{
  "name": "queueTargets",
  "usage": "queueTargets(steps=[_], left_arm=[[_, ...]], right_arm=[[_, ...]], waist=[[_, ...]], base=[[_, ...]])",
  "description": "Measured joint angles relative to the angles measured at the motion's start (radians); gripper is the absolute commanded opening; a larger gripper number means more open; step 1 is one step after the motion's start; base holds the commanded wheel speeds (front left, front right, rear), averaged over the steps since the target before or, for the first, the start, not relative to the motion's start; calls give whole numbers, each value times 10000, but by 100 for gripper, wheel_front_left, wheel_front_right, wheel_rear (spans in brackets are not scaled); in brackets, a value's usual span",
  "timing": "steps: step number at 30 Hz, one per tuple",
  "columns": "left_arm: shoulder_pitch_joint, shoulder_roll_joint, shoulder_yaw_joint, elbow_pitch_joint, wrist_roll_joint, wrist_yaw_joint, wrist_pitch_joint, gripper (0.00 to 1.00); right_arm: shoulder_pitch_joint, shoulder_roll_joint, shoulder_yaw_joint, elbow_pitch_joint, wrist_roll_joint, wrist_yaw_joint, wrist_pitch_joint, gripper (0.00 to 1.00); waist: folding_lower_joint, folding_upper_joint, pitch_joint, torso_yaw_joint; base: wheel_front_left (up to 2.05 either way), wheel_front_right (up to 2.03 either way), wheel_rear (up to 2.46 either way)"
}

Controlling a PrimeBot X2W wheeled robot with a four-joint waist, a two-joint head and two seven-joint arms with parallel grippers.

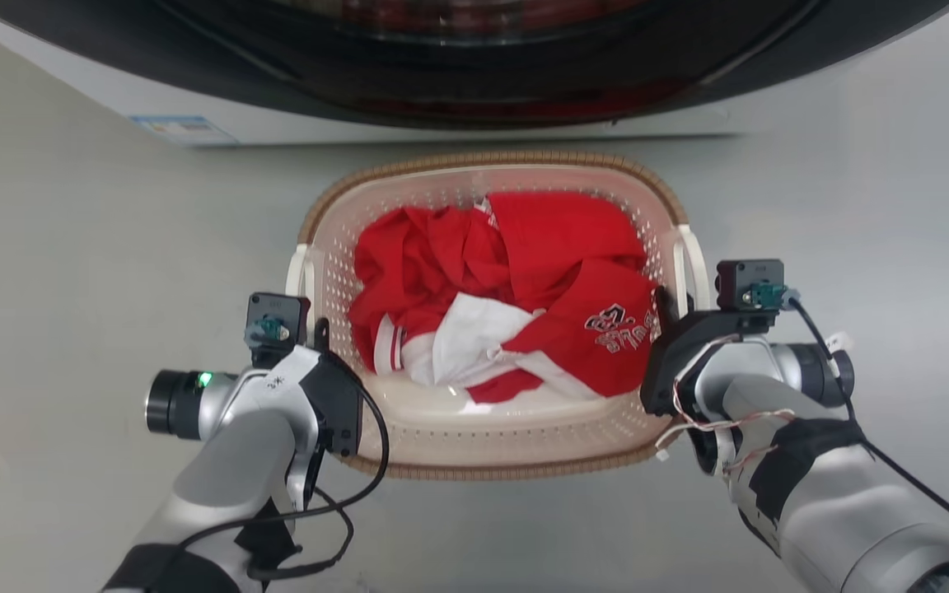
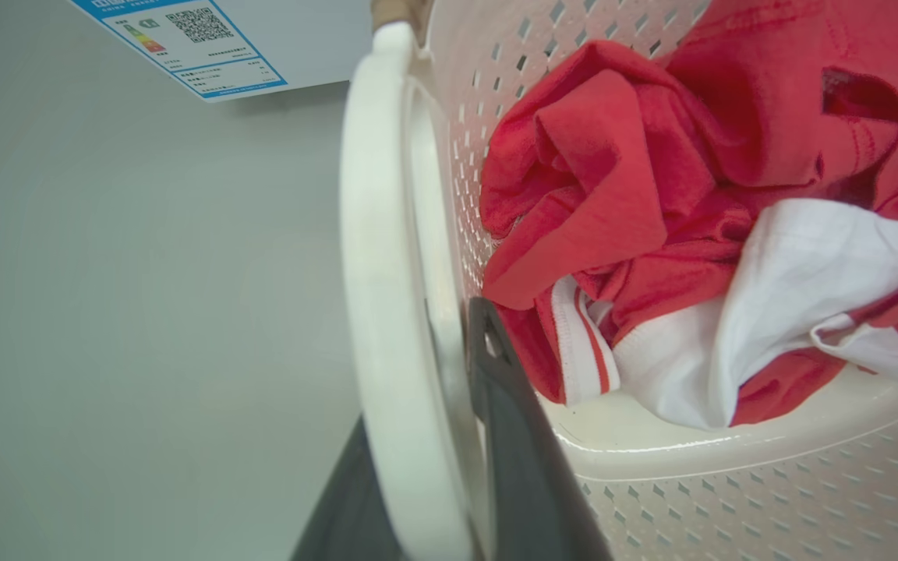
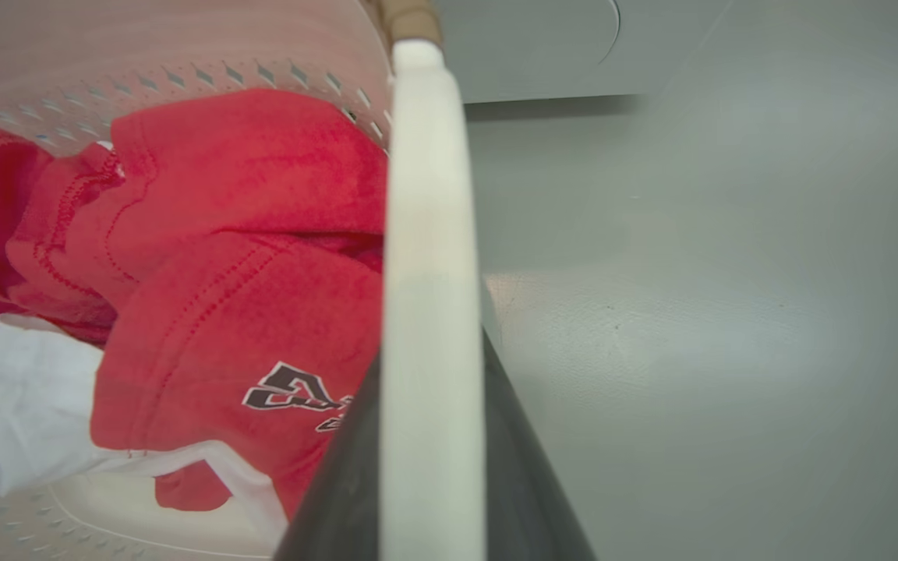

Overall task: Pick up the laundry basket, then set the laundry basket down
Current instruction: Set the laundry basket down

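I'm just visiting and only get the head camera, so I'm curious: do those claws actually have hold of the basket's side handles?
Observer: On the left, yes. The left gripper has one dark finger inside the basket and one outside, with the white handle between them.
Operator: And the right one?
Observer: The right gripper straddles the other handle, a finger against each side.
Operator: Can you read anything behind the basket?
Observer: The washer has a blue-edged label with a QR code.
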Motion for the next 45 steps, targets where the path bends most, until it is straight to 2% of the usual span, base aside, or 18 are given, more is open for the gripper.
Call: queueTargets(steps=[16, 38, 40, 44, 45], left_arm=[[-1043, -17, 169, 196, 90, 10, -508, 0], [-1764, -31, 159, 520, 439, 12, -1001, 0], [-1783, -50, 159, 562, 441, 12, -1043, 0], [-1813, -69, 167, 633, 441, 12, -1099, 0], [-1822, -77, 167, 648, 441, 12, -1120, 0]], right_arm=[[-1107, -50, -38, 123, -180, 2, -337, 0], [-1525, -56, -46, 121, -178, 2, -708, 0], [-1526, -58, -48, 125, -178, 2, -759, 2], [-1528, -56, -46, 144, -178, 2, -771, 17], [-1528, -56, -46, 151, -178, 2, -773, 17]], waist=[[0, 0, 2109, 80], [-2, -1, 2683, 248], [-2, -2, 2702, 255], [-2, -2, 2723, 271], [-2, -2, 2725, 274]], base=[[0, 0, 0], [0, 0, 0], [0, 0, 0], [0, 0, 0], [0, 0, 0]])
